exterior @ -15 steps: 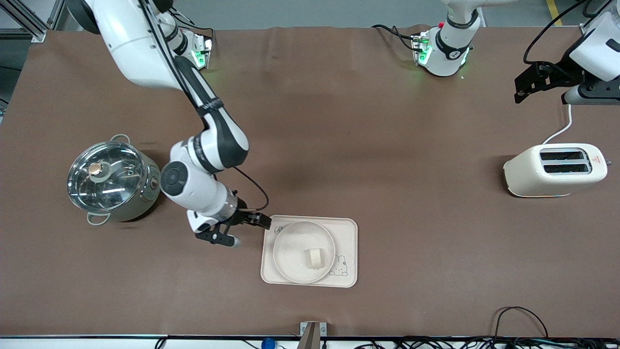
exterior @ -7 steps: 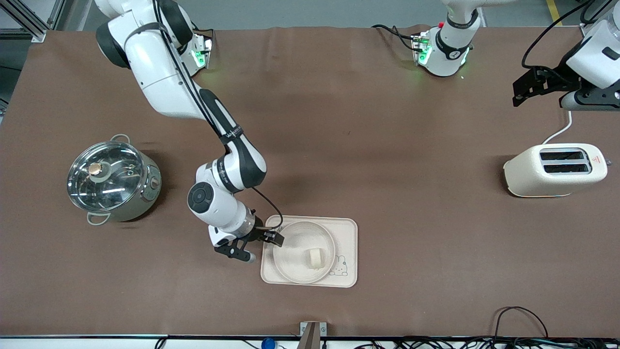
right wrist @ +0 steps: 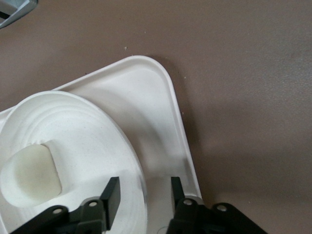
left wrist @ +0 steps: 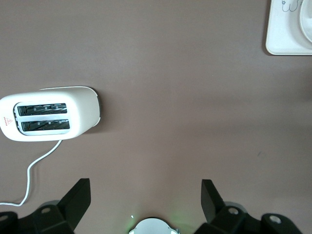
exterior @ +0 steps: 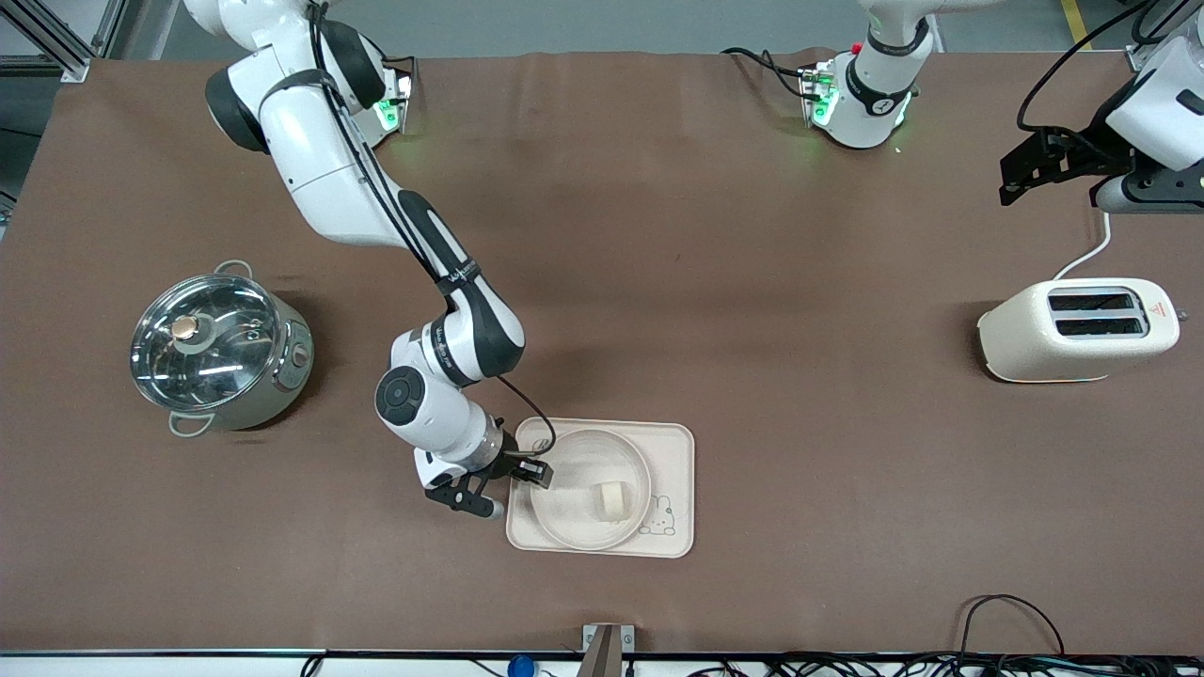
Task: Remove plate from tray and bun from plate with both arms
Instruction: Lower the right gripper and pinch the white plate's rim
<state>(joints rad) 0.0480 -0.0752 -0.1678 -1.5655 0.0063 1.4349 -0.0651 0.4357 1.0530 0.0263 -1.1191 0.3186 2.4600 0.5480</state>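
R pincer (right wrist: 142,194) has come down, fingers apart astride plate (right wrist: 87,141) rim; L pincer (left wrist: 146,195) apart, waits above toaster (left wrist: 48,113).

Cut off and covered

The left wrist view shows only a corner of the tray (left wrist: 287,34); the right tool (exterior: 531,470) covers the plate (exterior: 574,512) rim.

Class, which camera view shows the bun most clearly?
The right wrist view: the bun sits on the plate close up, beside the open right pincer. The front view shows it small; the left wrist view misses it.
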